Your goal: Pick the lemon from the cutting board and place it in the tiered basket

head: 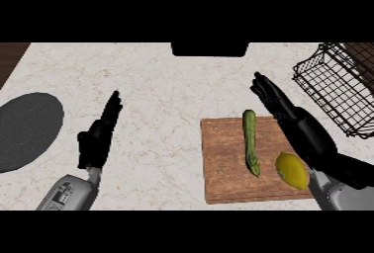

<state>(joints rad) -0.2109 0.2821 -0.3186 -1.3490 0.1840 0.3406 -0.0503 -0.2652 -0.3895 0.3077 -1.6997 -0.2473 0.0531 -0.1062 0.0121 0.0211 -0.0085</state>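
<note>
A yellow lemon lies on the wooden cutting board, near its front right corner. A green cucumber lies lengthwise on the board just left of the lemon. My right hand stretches open above the board's right edge, fingers straight and pointing away, directly beside and beyond the lemon without holding it. The black wire tiered basket stands at the far right, a short way beyond the right hand's fingertips. My left hand rests open at the left, fingers up.
A dark round plate lies at the left edge of the pale marble counter. A black object sits at the counter's far edge, centre. Dark wood shows at the top left corner.
</note>
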